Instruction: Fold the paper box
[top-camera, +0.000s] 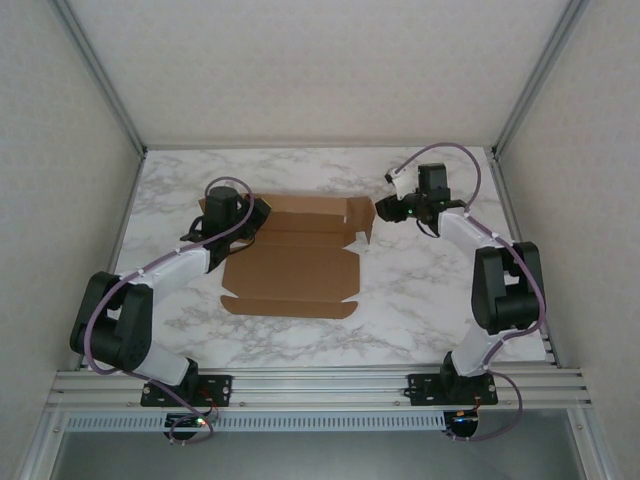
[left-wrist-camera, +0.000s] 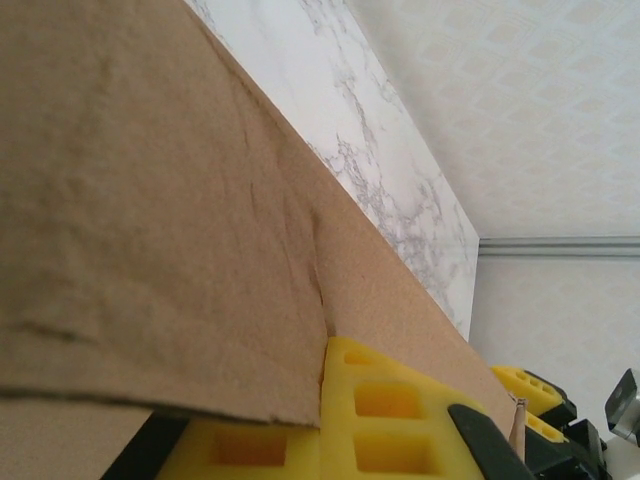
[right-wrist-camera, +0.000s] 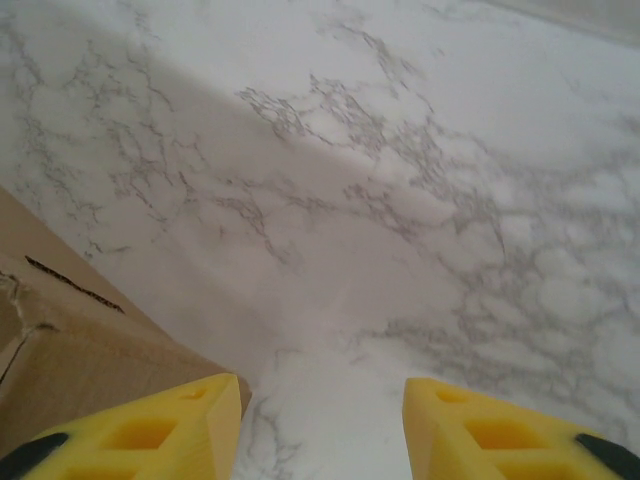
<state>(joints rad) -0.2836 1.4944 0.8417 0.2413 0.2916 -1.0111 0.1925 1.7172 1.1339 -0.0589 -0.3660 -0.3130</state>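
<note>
The paper box (top-camera: 290, 270) lies as a partly folded brown cardboard sheet in the middle of the marble table, with its right end flap (top-camera: 362, 222) standing up. My left gripper (top-camera: 240, 215) is at the sheet's back left corner. In the left wrist view its yellow fingers (left-wrist-camera: 390, 400) are shut together, pinching the edge of a cardboard flap (left-wrist-camera: 150, 220). My right gripper (top-camera: 383, 211) hovers just right of the raised flap. Its jaws stand open (right-wrist-camera: 322, 425) over bare marble, and the box's edge (right-wrist-camera: 70, 340) lies beside the left finger.
The marble table (top-camera: 430, 300) ends at white walls and aluminium posts (top-camera: 100, 80) at the back and sides. A metal rail (top-camera: 320, 385) with both arm bases runs along the near edge. Bare marble lies in front of and to the right of the sheet.
</note>
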